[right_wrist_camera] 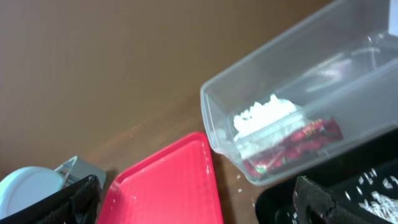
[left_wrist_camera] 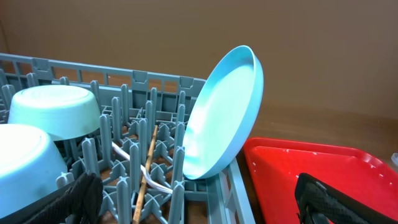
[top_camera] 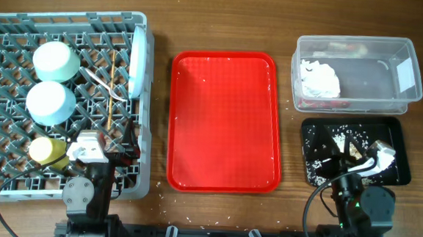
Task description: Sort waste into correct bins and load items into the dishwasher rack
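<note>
Sorting looks all but done: left claw [left_wrist_camera: 199, 186] and right claw [right_wrist_camera: 196, 186] both gape, empty.
Bowls [top_camera: 56, 61], cup [top_camera: 46, 150], plate [top_camera: 137, 62], chopsticks [top_camera: 109, 103] and fork [left_wrist_camera: 134, 157] sit in the rack [top_camera: 71, 14]; napkin [top_camera: 319, 79] and wrapper [top_camera: 323, 105] lie in the tub [top_camera: 413, 72], rice [top_camera: 343, 134] in the black tray [top_camera: 398, 126]. Only stray grains on the red tray [top_camera: 226, 123] seem left.

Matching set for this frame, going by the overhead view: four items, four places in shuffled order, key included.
Items:
1. plate
2. napkin
3. rice scraps
4. yellow-green cup

Places:
A. in the black tray
B. in the rack, toward its near side
C. in the clear tub
D. on edge along the rack's right wall

Pairs: 1-D, 2-C, 3-A, 4-B
</note>
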You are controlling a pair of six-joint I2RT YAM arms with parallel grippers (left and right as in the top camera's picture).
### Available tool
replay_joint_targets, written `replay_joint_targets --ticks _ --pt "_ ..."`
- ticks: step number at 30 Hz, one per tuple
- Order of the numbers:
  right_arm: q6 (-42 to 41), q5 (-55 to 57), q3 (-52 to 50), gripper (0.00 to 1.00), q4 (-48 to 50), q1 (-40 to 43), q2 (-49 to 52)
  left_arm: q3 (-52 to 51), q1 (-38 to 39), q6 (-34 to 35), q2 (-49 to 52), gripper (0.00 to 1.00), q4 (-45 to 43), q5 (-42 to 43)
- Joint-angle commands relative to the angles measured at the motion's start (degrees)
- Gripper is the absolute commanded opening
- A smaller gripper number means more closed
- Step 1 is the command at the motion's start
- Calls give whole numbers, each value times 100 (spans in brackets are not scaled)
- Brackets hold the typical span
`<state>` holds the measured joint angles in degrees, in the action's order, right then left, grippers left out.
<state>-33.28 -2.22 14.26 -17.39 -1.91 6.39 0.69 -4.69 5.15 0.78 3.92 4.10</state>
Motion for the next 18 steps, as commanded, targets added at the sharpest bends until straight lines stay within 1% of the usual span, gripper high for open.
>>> replay_joint_targets --ticks 1,4,10,12,16,18 --pt "179 -146 -317 100 358 11 -323 -35 -35 -87 -57 100 31 -98" --pt "177 -203 -654 100 715 13 -629 -35 -35 -87 -57 100 31 -96" --pt "199 -389 -1128 100 1152 11 -621 -35 -35 -87 -57 100 31 -96" --pt "356 -385 -1204 100 1401 11 -621 -35 -35 -87 -57 100 31 -98" --pt "713 -365 -1290 100 1580 13 -621 -35 -35 -90 -57 100 31 -98" --pt "909 -282 -1401 100 1928 13 -621 -35 -35 -87 -57 100 31 -96"
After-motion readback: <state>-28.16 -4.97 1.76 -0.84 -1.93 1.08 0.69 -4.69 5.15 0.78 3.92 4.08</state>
